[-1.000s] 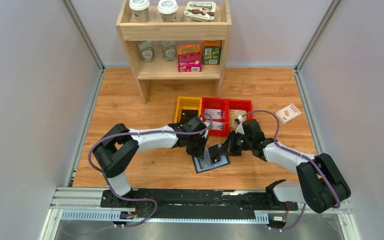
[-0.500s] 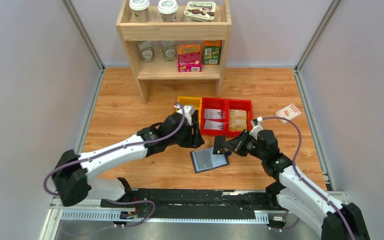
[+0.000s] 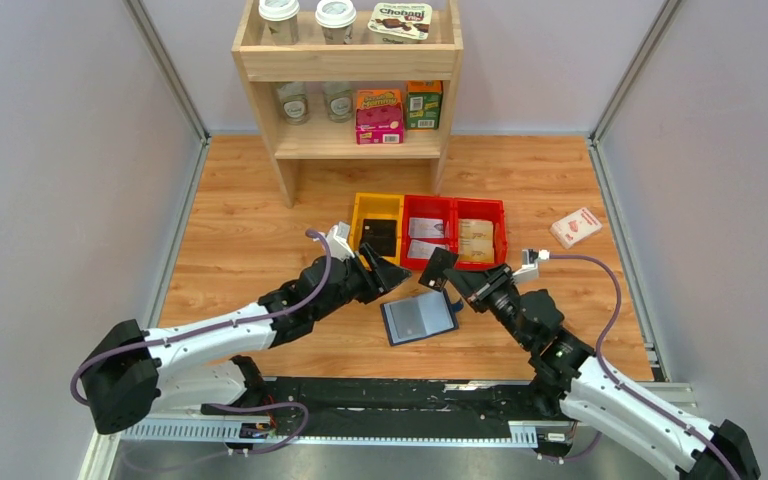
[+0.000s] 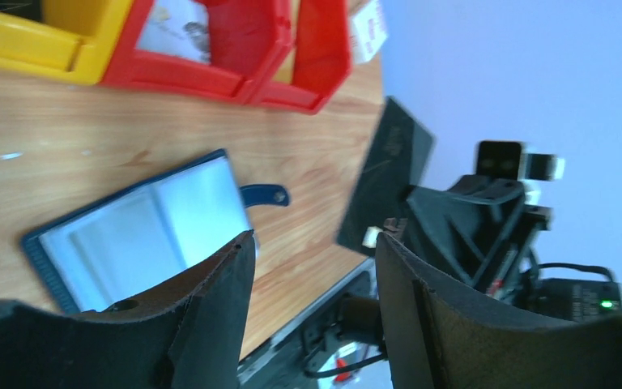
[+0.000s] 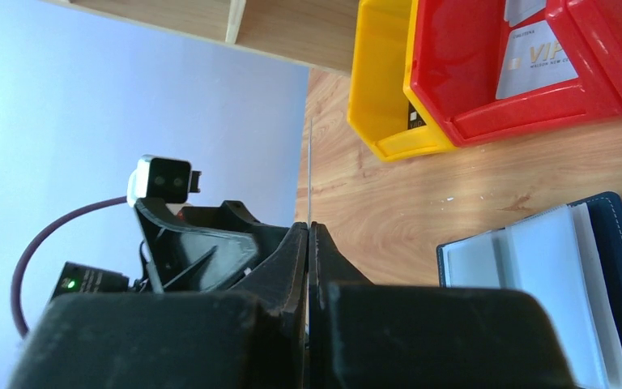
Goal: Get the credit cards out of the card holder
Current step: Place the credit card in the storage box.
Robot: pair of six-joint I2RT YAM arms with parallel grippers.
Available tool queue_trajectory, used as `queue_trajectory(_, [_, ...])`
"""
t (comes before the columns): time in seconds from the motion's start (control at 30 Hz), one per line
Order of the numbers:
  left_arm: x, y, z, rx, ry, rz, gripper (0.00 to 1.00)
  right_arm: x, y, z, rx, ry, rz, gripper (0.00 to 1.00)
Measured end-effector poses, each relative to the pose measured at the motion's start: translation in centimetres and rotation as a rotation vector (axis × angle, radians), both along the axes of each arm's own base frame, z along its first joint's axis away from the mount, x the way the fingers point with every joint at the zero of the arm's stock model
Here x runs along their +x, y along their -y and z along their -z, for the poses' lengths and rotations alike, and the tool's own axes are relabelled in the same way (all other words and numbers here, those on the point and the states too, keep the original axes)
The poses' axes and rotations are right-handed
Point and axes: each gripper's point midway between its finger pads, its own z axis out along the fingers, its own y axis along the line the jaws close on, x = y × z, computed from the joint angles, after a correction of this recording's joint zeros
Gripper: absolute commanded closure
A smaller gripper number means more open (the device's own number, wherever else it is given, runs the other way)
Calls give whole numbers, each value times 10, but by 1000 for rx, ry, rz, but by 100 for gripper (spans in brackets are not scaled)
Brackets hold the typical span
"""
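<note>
The navy card holder (image 3: 418, 318) lies open on the wooden table, its pale sleeves (image 4: 146, 235) facing up and its snap tab (image 4: 263, 195) pointing right. My right gripper (image 3: 452, 283) is shut on a black credit card (image 3: 437, 268), held up off the table above the holder's far right corner. The right wrist view shows that card edge-on as a thin line (image 5: 310, 162) between the closed fingers (image 5: 308, 231). My left gripper (image 3: 385, 270) hovers open and empty just left of the card (image 4: 389, 174). Another black card (image 3: 379, 237) lies in the yellow bin.
A yellow bin (image 3: 363, 215) and two red bins (image 3: 454, 205) with pale cards stand behind the holder. Farther back stands a wooden shelf (image 3: 350, 65) with cups and boxes. A white-and-red box (image 3: 576, 227) lies at the right. Grey walls close both sides.
The right gripper has pulled a black card out of the holder and raised it. The left gripper opened, let go of the holder and rose.
</note>
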Motion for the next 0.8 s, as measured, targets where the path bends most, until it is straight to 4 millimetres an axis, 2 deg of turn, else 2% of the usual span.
queue_trajectory(0.13, [1, 12, -16, -98, 28, -13, 37, 4, -5, 6, -1, -23, 20, 100])
queue_trajectory(0.33, [1, 15, -21, -170, 27, -53, 37, 8, -7, 6, 4, -20, 41, 100])
queue_trajectory(0.63, [8, 19, -13, -223, -35, -101, 39, 12, -9, -5, 31, 16, 52, 100])
queue_trajectory(0.8, [10, 26, -5, -241, -67, -103, 48, 12, -13, -11, 37, 41, 32, 100])
